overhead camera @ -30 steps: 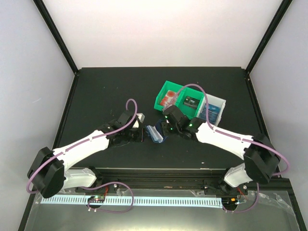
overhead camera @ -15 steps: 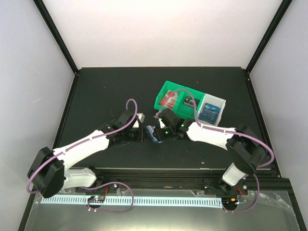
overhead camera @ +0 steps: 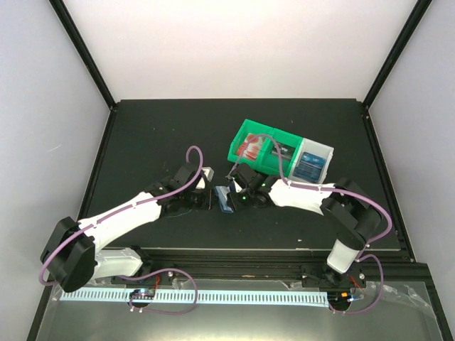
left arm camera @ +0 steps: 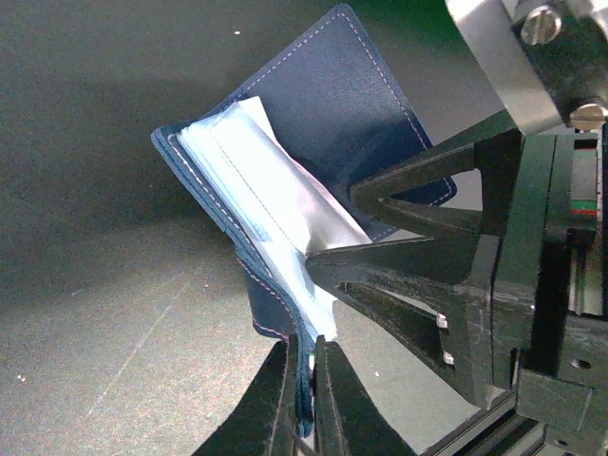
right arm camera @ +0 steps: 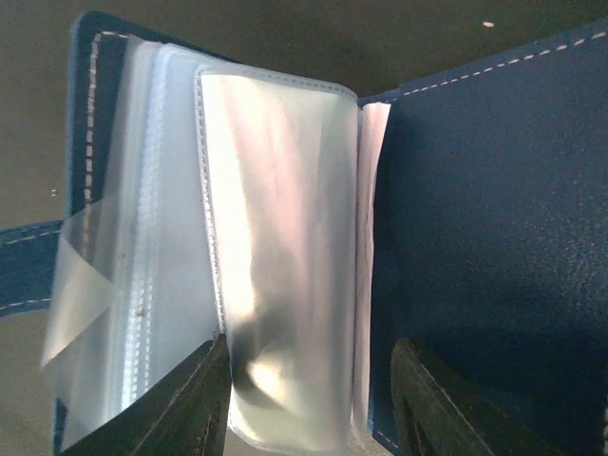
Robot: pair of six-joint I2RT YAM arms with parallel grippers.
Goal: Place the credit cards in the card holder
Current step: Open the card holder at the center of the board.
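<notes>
The dark blue card holder [overhead camera: 226, 199] stands open on the mat between both grippers. My left gripper [left arm camera: 306, 380] is shut on the lower edge of its cover [left arm camera: 323, 123]. My right gripper [right arm camera: 309, 399] is open, its fingers wide apart on either side of a pale clear inner sleeve [right arm camera: 275, 256], with the blue cover [right arm camera: 484, 209] to the right. In the top view the right gripper [overhead camera: 239, 195] sits right against the holder. Credit cards lie in the tray: red-and-white [overhead camera: 250, 148], dark [overhead camera: 279, 150], blue [overhead camera: 310, 165]. Neither gripper holds a card.
The green and white compartment tray [overhead camera: 236, 150] stands just behind the right gripper, at mid right of the black mat. The right arm's black fingers [left arm camera: 408, 247] crowd the holder in the left wrist view. The table's near rail [overhead camera: 234, 250] runs close below both arms.
My right gripper has moved slightly left at the open card holder. The left gripper has kept its hold and place.
</notes>
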